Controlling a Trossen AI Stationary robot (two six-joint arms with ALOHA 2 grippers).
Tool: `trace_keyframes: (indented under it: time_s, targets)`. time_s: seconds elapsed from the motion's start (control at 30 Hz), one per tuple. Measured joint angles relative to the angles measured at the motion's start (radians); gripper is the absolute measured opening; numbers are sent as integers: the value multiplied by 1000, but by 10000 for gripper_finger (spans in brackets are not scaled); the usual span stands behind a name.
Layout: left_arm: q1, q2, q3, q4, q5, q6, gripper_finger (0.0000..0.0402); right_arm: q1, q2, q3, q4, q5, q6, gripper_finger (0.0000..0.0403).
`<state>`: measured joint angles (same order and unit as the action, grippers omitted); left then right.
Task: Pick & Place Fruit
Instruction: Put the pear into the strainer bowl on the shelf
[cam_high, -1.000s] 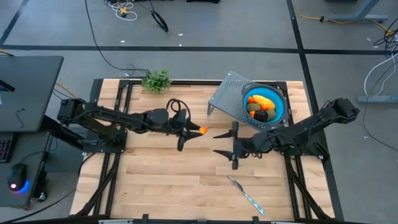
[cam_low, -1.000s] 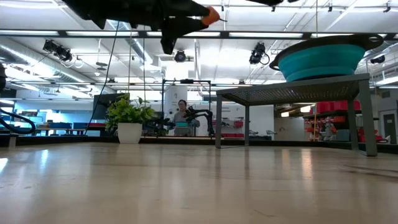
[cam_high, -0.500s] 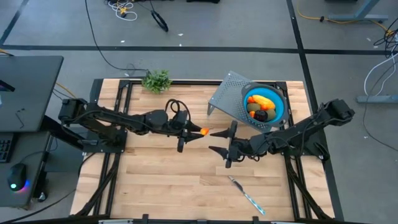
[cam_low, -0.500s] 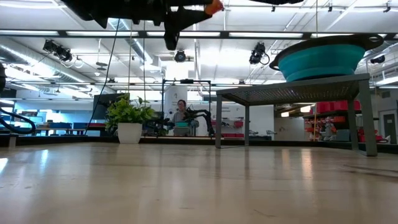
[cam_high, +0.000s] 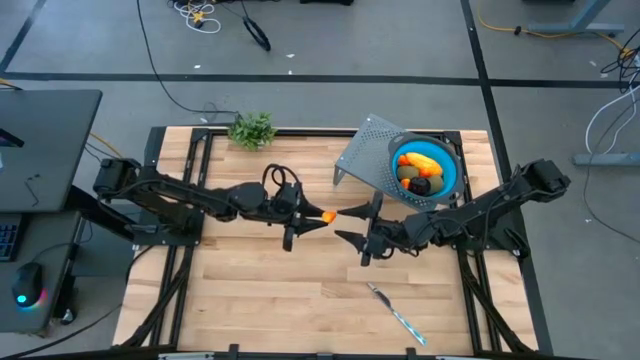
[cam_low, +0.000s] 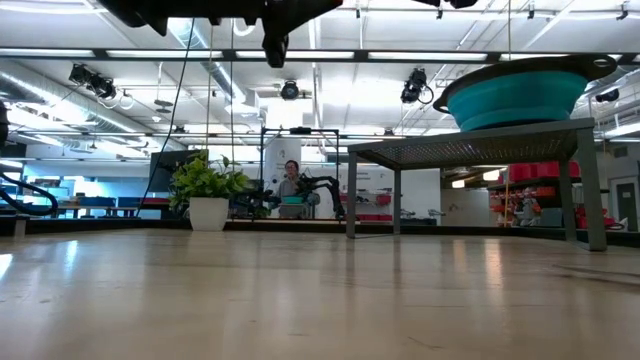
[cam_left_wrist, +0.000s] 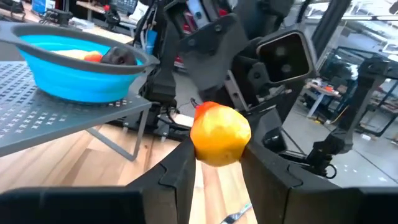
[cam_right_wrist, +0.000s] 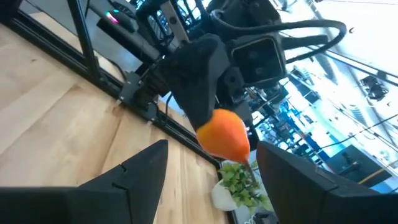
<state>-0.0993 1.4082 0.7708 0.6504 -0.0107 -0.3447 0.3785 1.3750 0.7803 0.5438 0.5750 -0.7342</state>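
Two arms, each with one tool — the left tool (cam_high: 322, 215) and the right tool (cam_high: 347, 225). One orange fruit (cam_high: 327, 214) in the left tool. One blue bowl (cam_high: 452, 170) on one perforated metal stand (cam_high: 362, 160) — several fruit pieces inside, too heaped to count. One knife (cam_high: 396, 313), one leafy sprig (cam_high: 252, 130), one table (cam_high: 270, 290).

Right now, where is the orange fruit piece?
High view: the orange fruit piece is mid-table, held in the left end effector, facing the open right end effector.

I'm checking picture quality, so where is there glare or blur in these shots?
Low view: ceiling lights glare, and sheen lies on the wooden table. Right wrist view: bright, washed-out background behind the orange fruit. Left wrist view: its own fingers look soft up close.
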Motion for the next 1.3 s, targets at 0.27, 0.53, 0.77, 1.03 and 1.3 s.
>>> trace_keyframes:
  time_s: [0.27,0.53,0.77,1.03,1.3]
  targets:
    - [-23,0,0,-4,-55,0,128,-21,0,0,37,-64,-8,290]
    - [-52,0,0,-5,-85,0,128,-64,83,0,159,-131,-82,300]
    - [-65,0,0,-10,-106,4,128,-64,106,0,241,-136,-145,300]
    - [-78,0,0,-17,-110,-9,128,-84,107,0,224,-231,-132,287]
    - [-81,0,0,-17,-104,-11,128,-87,107,0,221,-266,-116,274]
